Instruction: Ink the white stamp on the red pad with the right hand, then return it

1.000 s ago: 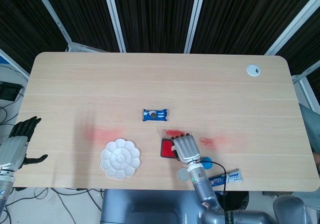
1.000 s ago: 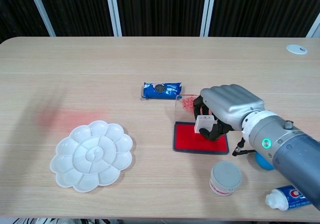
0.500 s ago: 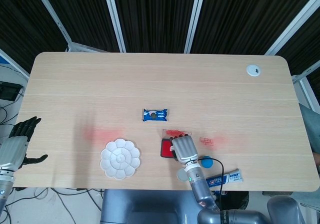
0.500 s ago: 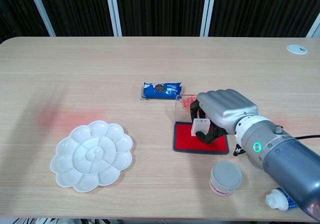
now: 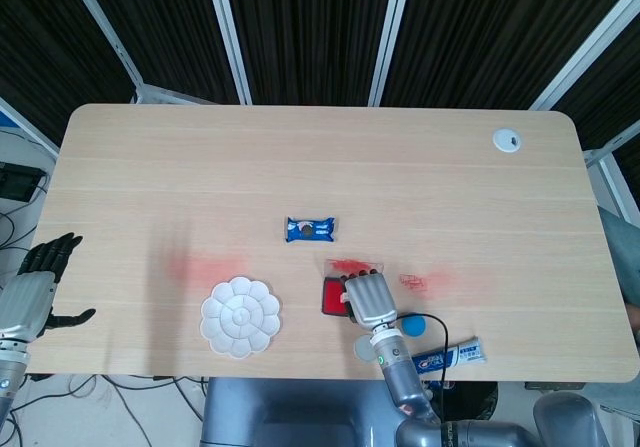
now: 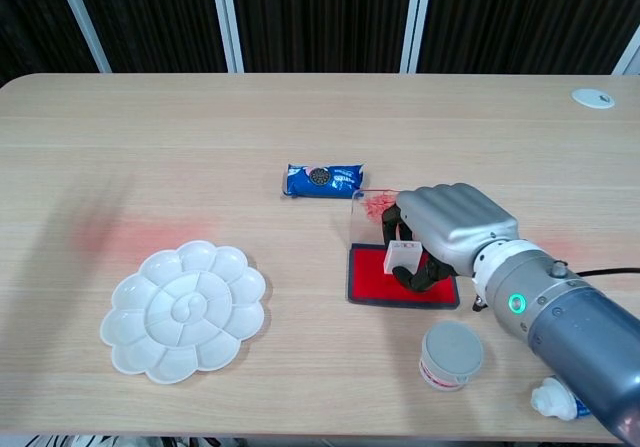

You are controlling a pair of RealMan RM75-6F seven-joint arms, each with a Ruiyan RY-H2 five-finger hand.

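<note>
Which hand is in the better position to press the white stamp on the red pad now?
The right hand. It holds the white stamp directly over the red pad. The left hand is at the table's far left edge, holding nothing.

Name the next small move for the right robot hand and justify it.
Probably lift straight up. The right robot hand holds the white stamp with its base down on the red ink pad, so inking looks done; raising it clears the pad before carrying it back.
</note>
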